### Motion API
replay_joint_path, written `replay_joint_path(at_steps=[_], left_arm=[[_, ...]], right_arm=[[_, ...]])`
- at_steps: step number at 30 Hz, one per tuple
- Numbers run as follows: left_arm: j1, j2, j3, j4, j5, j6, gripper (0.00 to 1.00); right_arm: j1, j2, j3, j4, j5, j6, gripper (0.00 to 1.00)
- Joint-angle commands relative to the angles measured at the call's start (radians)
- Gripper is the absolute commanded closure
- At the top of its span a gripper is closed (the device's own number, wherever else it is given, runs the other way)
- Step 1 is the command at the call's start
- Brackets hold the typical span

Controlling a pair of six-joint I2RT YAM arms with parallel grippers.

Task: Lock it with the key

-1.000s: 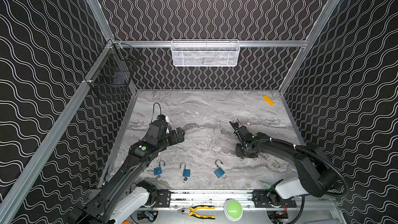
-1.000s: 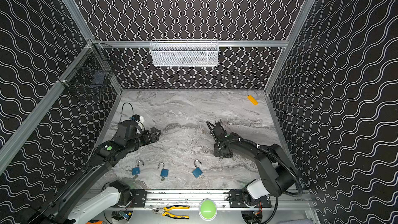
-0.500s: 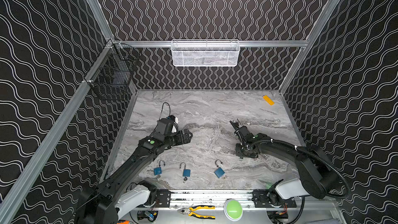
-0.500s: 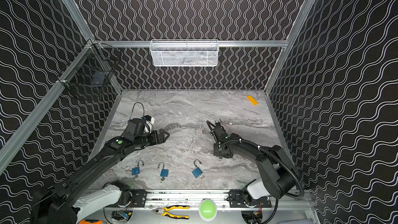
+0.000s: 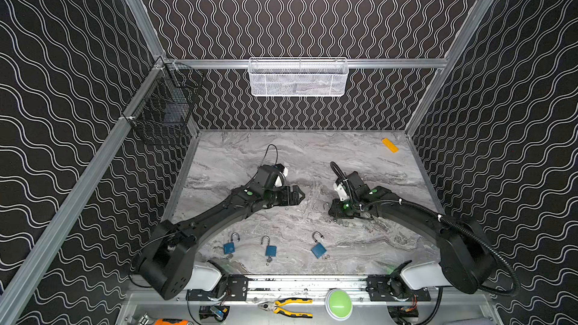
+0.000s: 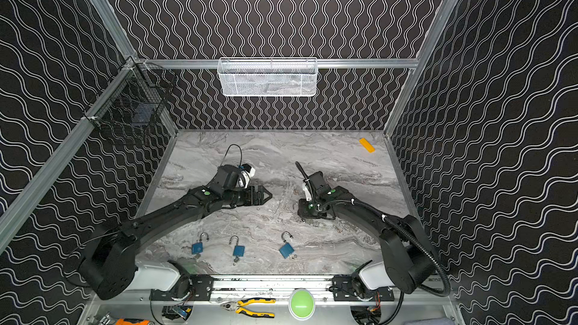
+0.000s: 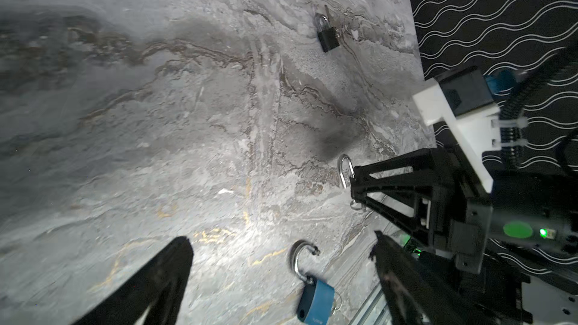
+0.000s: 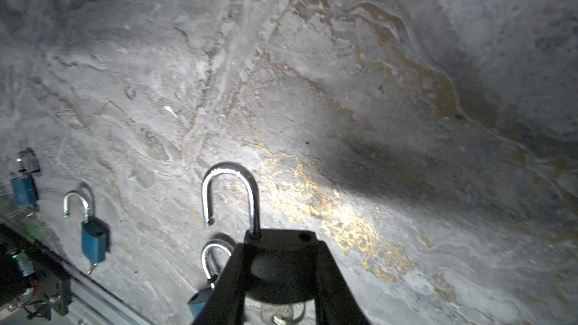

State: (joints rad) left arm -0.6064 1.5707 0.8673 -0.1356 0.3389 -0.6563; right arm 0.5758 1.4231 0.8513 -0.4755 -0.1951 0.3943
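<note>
- The right gripper [image 8: 280, 243] is closed narrow on the body of the black padlock [image 8: 278, 264], held low over the table [image 8: 406, 89]
- The shackle [image 8: 231, 189] juts out past its fingertips, swung open, with the free end clear of its hole
- A key ring [image 8: 280, 312] hangs under the body behind the fingers; it is mostly hidden, so I cannot tell whether a key sits in the keyway
- The left gripper [image 5: 297, 196] stands wide and empty, facing the right one, well apart from the shackle, with bare table between them
- The step in hand looks like bringing the left gripper to the held lock, to press the shackle home or to work the key
- To do it well, the right grip should hold the body firm and level; the left should come in along the shackle's line and push the free end squarely at its hole, since a skewed push would likely twist the body in the fingers
- The loose ring may swing, so the key needs a slow, narrow pinch
- Three blue padlocks [image 5: 270, 250] lie on the base side of both grippers, shackles open, off the path
- A shut black padlock [image 7: 327, 37] lies beyond the right gripper, well apart
- A yellow block [image 5: 389, 145] sits in the far corner, and nothing stands between the grippers
</note>
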Motion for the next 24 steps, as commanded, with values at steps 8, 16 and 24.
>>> replay_joint_path(at_steps=[8,16,24], left_arm=[[-0.058,0.178,0.083,0.225,0.114,-0.09,0.15],[-0.104,0.271,0.136,0.295,0.154,-0.142,0.27],[-0.116,0.289,0.149,0.322,0.128,-0.174,0.48]], right_arm=[[0.002,-0.038,0.031,0.067,-0.06,-0.105,0.84],[0.005,-0.063,0.033,0.095,-0.07,-0.124,0.83],[0.005,-0.059,0.027,0.115,-0.075,-0.126,0.83]])
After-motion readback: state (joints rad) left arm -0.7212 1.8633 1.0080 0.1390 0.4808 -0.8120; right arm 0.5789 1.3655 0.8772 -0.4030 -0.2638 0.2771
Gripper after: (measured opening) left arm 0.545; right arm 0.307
